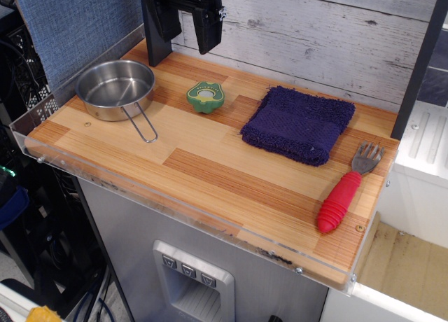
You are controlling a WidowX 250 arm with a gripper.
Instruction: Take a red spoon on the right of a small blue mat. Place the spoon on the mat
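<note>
The red spoon [344, 192], really a fork with a thick ribbed red handle and a grey tined head, lies on the wooden table near the right front corner, tines pointing away. The small blue mat [299, 123], a thick navy terry towel, lies just left and behind it, apart from it. My gripper [187, 21] hangs at the top of the view above the back of the table, far left of both. Its two black fingers [208, 26] stand apart and hold nothing.
A steel pan [115, 89] with a wire handle stands at the back left. A green pepper-shaped toy [205, 96] sits between pan and mat. A clear plastic lip [175, 199] runs along the table's front edge. A wood-plank wall is behind.
</note>
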